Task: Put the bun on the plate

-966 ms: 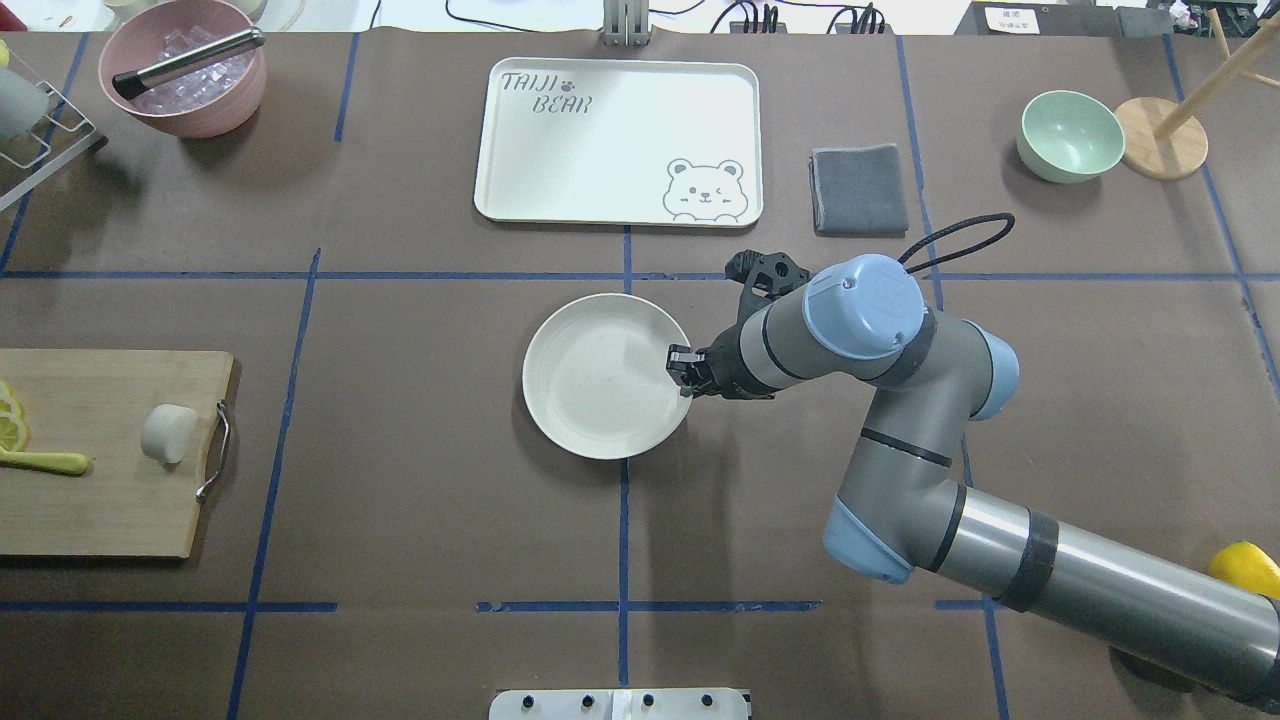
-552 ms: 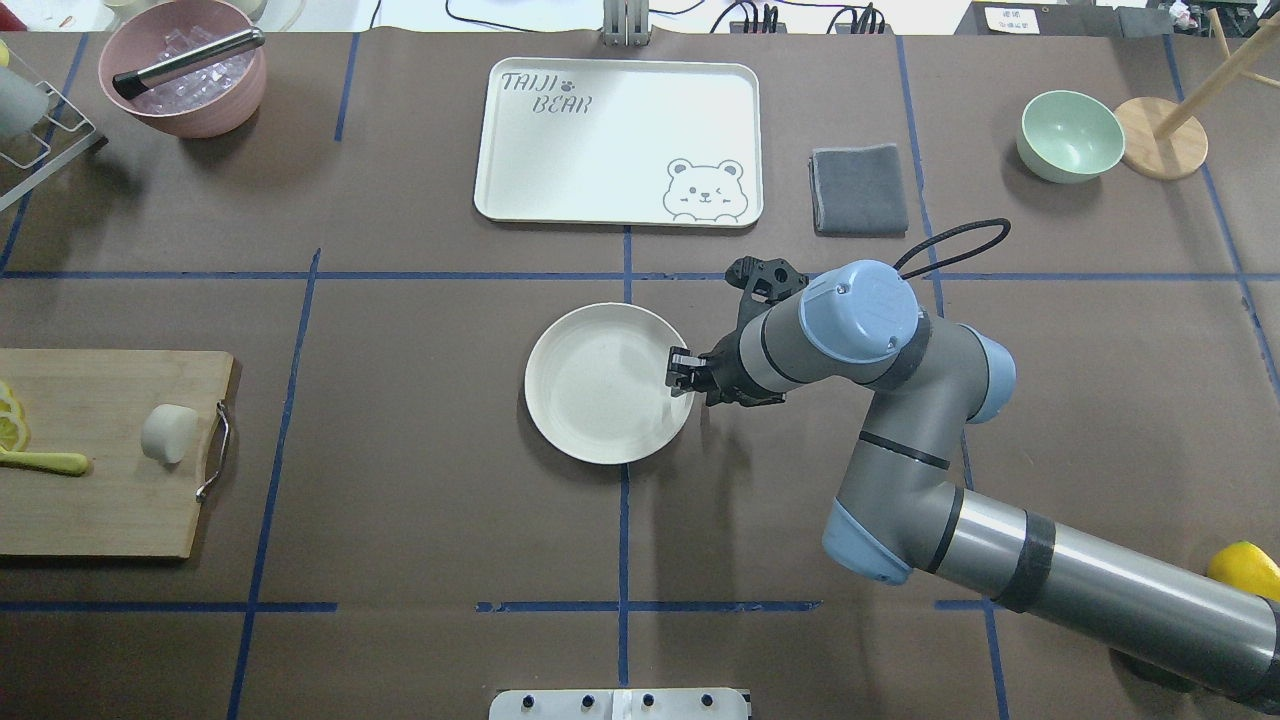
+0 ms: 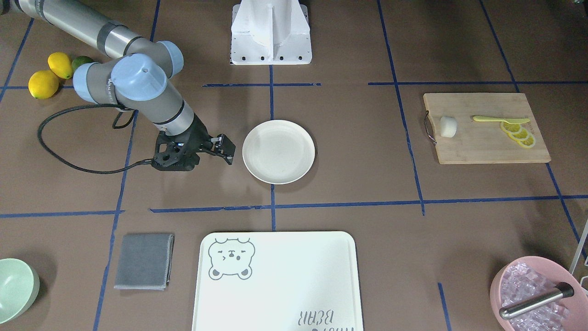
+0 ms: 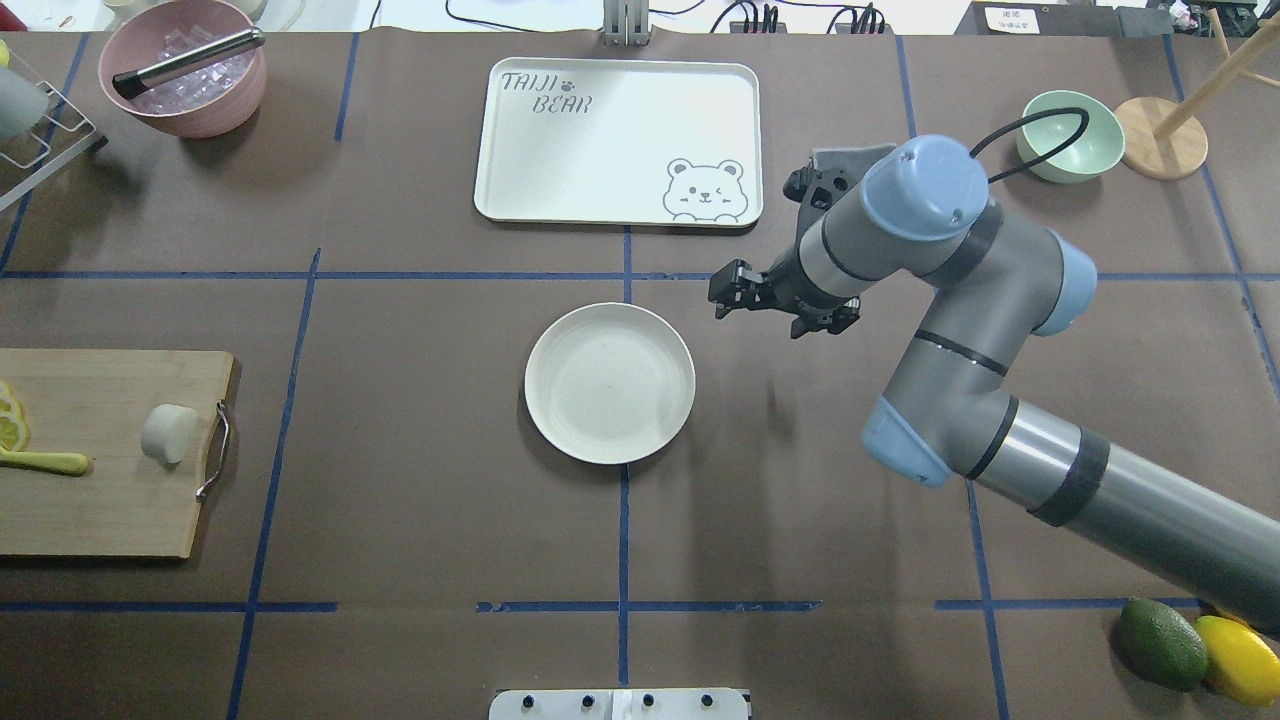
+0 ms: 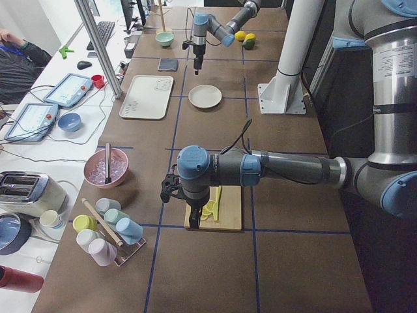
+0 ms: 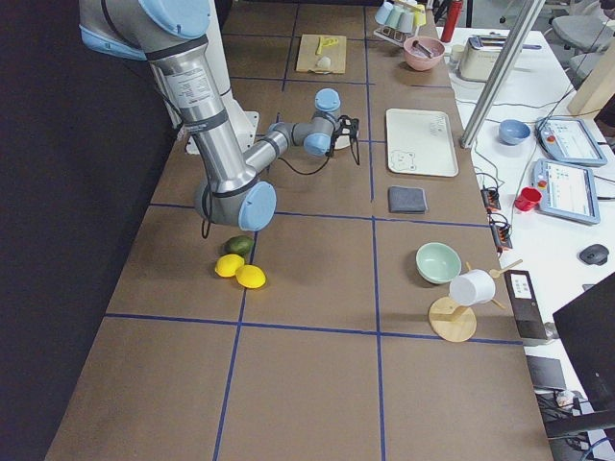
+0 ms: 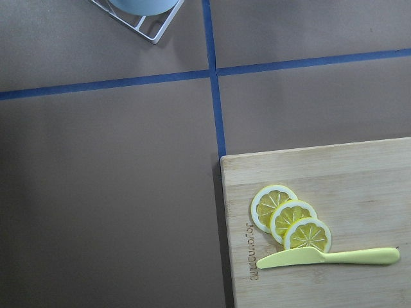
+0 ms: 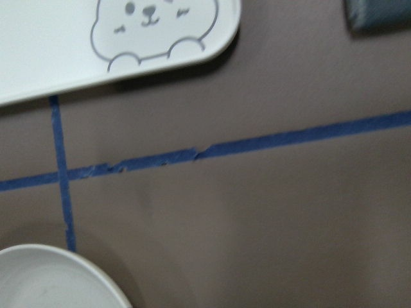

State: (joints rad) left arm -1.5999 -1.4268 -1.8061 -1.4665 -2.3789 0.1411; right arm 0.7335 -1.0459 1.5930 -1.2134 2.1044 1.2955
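Observation:
The bun [image 4: 168, 433] is a small white lump on the wooden cutting board [image 4: 110, 500] at the left; in the front view the bun [image 3: 448, 126] lies near the board's metal handle. The plate [image 4: 609, 383] [image 3: 278, 151] sits mid-table with nothing on it. My right gripper [image 4: 728, 291] [image 3: 226, 149] hovers off the plate's far right rim, open and holding nothing. My left gripper [image 5: 199, 208] shows only in the exterior left view, over the board's outer end; I cannot tell whether it is open or shut. The left wrist view has no bun in it.
A bear-print tray [image 4: 618, 140] lies behind the plate, a grey cloth [image 3: 144, 261] beside it. A mint bowl [image 4: 1070, 135] sits far right and a pink bowl of ice [image 4: 185, 70] far left. Lemon slices [image 7: 291, 219] and a yellow knife [image 7: 327, 258] share the board. Lemons and an avocado [image 4: 1160, 640] lie near right.
The right gripper has let go of the plate's right rim, opened, and risen away toward the tray. The plate stays where it was set down. The bun has not moved.

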